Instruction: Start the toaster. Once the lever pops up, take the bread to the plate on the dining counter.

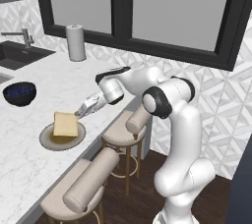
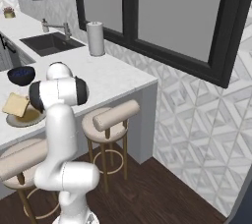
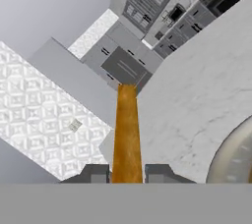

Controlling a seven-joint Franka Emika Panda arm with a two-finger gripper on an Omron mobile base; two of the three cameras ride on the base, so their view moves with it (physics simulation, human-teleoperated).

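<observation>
The gripper [image 1: 78,114] is clamping its two dark fingertips [image 3: 97,174] on the edge of the bread [image 1: 65,124]; in the hand view the slice [image 3: 126,134] is running up edge-on between the tips as a thin orange-brown strip. In the left base view the single golden-tan slice is tilting over the plate [image 1: 49,142], its far corner raised toward the gripper; whether its lower edge is touching the plate cannot be told. In the right base view the bread [image 2: 15,104] is sitting above the plate [image 2: 22,119], just left of the arm's dark-banded joint.

The arm is rising from the floor beside the counter, bending at a high elbow and reaching leftward and down, so the hand is slanting toward the plate from the counter's front edge side.

One olive-tan plate is lying on the dining counter [image 1: 98,68], close to its front edge. One dark blue bowl [image 1: 19,93] is standing further in on the slab, apart from the plate. One white paper towel roll [image 1: 76,42] is standing upright near the back edge, beside one dark sink [image 1: 19,55] with one tap [image 1: 22,35]. Two padded stools [image 1: 120,134] are standing under the front edge.
</observation>
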